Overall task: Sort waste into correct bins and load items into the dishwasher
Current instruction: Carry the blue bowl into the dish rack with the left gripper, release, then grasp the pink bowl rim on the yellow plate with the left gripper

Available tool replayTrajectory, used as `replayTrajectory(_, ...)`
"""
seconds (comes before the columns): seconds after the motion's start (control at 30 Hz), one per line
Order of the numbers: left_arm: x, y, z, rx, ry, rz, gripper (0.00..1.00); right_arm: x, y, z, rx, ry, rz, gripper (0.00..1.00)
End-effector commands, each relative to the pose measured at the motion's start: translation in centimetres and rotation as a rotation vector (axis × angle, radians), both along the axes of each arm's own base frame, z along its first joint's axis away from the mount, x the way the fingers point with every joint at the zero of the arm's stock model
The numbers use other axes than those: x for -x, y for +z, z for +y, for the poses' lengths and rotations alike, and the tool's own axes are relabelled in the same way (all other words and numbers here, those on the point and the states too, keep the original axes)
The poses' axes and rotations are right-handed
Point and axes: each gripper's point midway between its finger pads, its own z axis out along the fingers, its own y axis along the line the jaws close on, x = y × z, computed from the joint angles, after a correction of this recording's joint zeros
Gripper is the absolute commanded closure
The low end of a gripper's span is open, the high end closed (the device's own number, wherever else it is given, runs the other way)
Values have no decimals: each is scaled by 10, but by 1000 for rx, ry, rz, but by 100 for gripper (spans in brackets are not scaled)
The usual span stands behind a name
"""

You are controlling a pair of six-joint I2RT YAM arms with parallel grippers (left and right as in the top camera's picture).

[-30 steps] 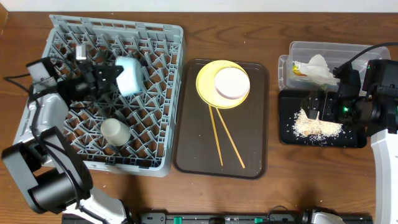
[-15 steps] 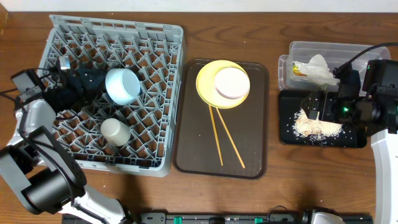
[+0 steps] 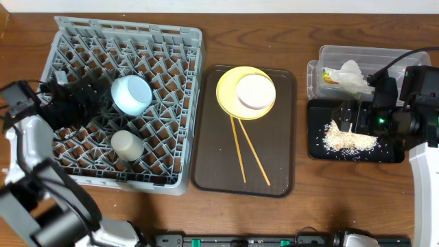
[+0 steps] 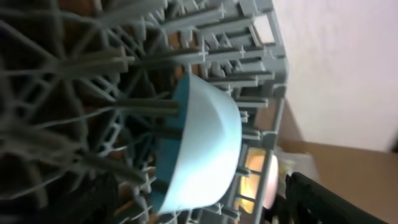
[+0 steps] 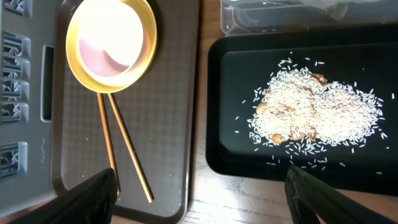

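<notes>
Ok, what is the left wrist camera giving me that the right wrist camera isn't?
Only the left wrist: the light blue bowl, tilted among the upright pegs.

Only the right wrist, clearly: the round yellow plate holding the white bowl, two thin wooden chopsticks on the dark brown serving tray, white rice-like crumbs in the glossy black tray, and an edge of the clear plastic tub.

Both: the grey plastic dish rack.
</notes>
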Motion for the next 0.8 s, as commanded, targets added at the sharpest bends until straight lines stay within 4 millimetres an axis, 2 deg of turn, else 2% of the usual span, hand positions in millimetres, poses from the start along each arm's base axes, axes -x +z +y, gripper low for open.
replayTrajectory(0.0, 7, 26, 17, -192, 60, -17, 12, -2, 7, -4, 4, -17, -22, 16)
replayTrajectory(0.2, 23, 66, 0, -319, 73, -44, 10, -2, 7, -4, 5, -17, -22, 15)
replayTrajectory(0.37, 32, 79, -30, -478, 51, -13, 9, -2, 5, -12, 49, -39, -14, 13)
replayTrajectory(0.47, 31, 84, -63, -544, -16, -18, 9, -2, 4, -14, 56, -43, -13, 11)
replayTrajectory(0.57, 26, 93, -99, -600, -103, -33, 9, -2, 5, -14, 57, -43, -14, 1)
replayTrajectory(0.63, 22, 101, -120, -638, -150, -50, 9, -2, 5, -14, 57, -43, -14, 1)
replayTrajectory(0.77, 12, 121, -176, -692, -271, -127, 9, -3, 5, -14, 57, -43, -16, 1)
